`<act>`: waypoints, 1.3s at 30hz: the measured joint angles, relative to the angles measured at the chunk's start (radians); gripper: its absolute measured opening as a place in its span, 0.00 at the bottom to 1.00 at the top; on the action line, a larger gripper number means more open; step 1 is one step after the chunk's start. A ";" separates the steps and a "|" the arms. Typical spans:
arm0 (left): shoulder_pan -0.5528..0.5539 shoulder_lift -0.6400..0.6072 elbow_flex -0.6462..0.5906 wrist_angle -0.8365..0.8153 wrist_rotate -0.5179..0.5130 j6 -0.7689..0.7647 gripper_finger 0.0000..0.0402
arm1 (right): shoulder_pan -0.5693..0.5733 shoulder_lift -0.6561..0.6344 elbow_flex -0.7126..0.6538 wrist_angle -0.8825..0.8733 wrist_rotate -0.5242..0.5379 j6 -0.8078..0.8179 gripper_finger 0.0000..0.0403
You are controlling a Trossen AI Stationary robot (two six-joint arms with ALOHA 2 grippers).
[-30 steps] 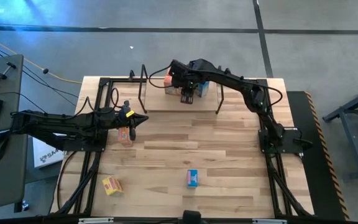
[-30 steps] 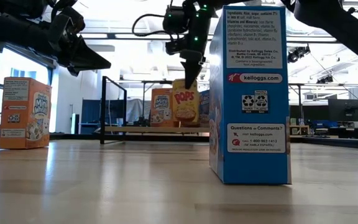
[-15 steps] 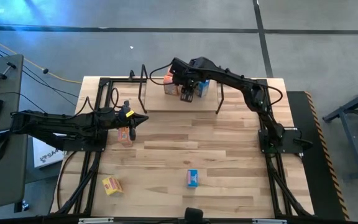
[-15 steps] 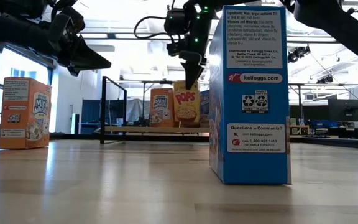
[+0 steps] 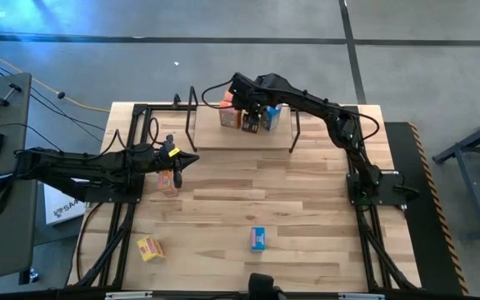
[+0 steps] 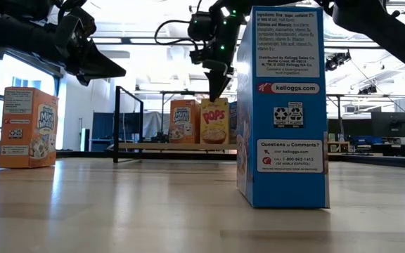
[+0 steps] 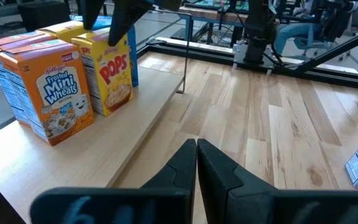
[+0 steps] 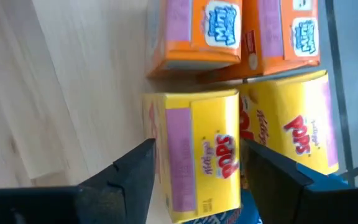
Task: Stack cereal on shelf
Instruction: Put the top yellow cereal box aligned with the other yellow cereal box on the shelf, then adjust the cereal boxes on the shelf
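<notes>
Cereal is partly stacked: on the shelf (image 5: pixel 223 137) at the table's far edge stand two orange boxes (image 8: pixel 194 31), two yellow Pops boxes (image 8: pixel 197 155) and some blue behind, number unclear. The right gripper (image 5: pixel 252 112) hovers over the front Pops box, jaws apart, gripping nothing. Three boxes remain on the table (image 5: pixel 307 208): an orange one (image 5: pixel 167 181) under the closed, empty left gripper (image 5: pixel 192 159), a yellow one (image 5: pixel 150 248) and a blue one (image 5: pixel 258 239) near the front edge

Overhead and table-level views share the shelf (image 5: pixel 242 137); both wrist views look closely at its boxes.
</notes>
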 joint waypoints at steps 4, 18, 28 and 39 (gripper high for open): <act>0.000 0.000 0.000 0.000 0.000 0.000 0.02 | 0.015 -0.023 0.019 0.020 0.012 0.005 0.52; 0.000 0.000 0.000 -0.002 0.000 0.001 0.02 | -0.064 -0.135 -0.005 -0.267 0.041 0.524 0.62; 0.000 0.000 0.000 -0.004 0.000 0.001 0.02 | -0.108 -0.132 -0.150 -0.198 0.007 0.574 0.69; 0.000 0.000 0.000 -0.002 0.000 0.001 0.02 | -0.111 -0.131 -0.241 -0.088 0.008 0.522 0.68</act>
